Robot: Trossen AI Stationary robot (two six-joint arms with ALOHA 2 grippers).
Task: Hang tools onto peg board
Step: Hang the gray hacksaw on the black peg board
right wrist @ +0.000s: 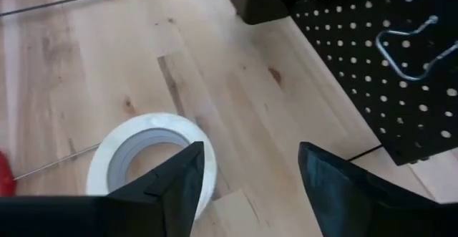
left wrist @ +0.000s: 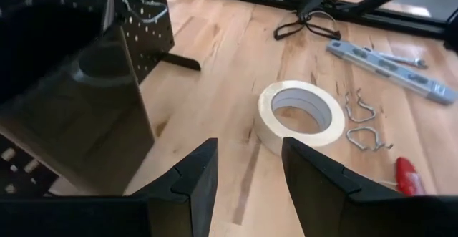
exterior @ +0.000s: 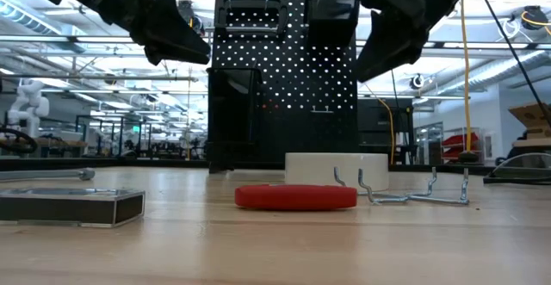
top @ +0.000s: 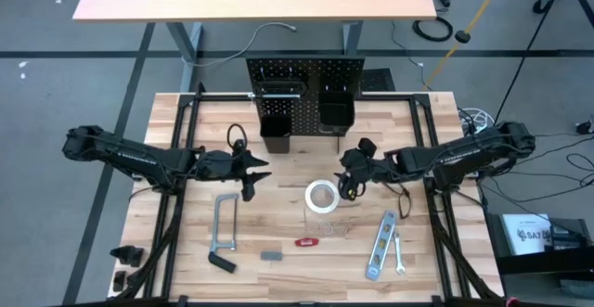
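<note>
The black peg board (top: 303,89) stands upright at the table's far middle, with two black bins (top: 276,121) (top: 335,112) on its front. A white tape roll (top: 322,197) lies flat on the table, between my two grippers and a little nearer than them. My left gripper (top: 255,172) hovers open to the left of the roll, nothing between its fingers (left wrist: 204,172). My right gripper (top: 351,182) hovers open to the right of the roll (right wrist: 147,155), also with nothing in it.
A grey hacksaw, a small grey block (top: 270,255) and a red-handled tool (top: 306,242) lie near the front. Loose wire hooks (top: 339,225) lie beside the tape. A silver level (top: 380,245) and a wrench (top: 397,254) lie at front right.
</note>
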